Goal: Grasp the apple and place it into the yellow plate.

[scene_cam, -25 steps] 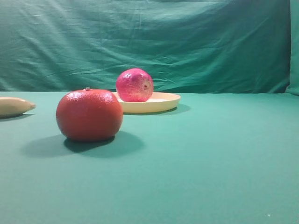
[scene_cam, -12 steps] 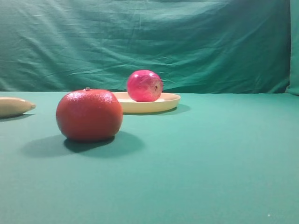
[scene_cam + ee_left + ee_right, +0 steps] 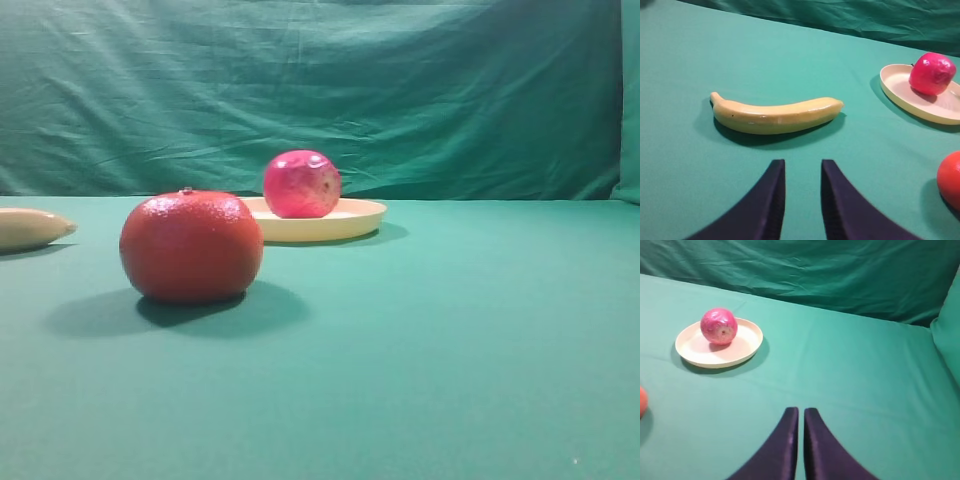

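The magenta-red apple [image 3: 302, 184] lies in the pale yellow plate [image 3: 360, 215] at the back of the green table, free of both grippers. In the right wrist view the apple [image 3: 718, 326] sits in the plate [image 3: 747, 346] far ahead and to the left of my right gripper [image 3: 801, 412], which is shut and empty. In the left wrist view the apple [image 3: 932, 73] and plate [image 3: 897, 85] are at the far right. My left gripper [image 3: 801, 167] hangs over the table with a narrow gap between its fingers and nothing in it. Neither gripper shows in the exterior view.
An orange-red round fruit [image 3: 190, 246] stands in front of the plate, to its left; it also shows in the left wrist view [image 3: 950, 179]. A yellow banana [image 3: 775, 115] lies just ahead of my left gripper, at the exterior view's left edge [image 3: 30, 227]. Green cloth backs the table.
The apple has rocked in the plate: it rolled to the right, then slightly back left, and its dimple has turned. Nothing else has moved.
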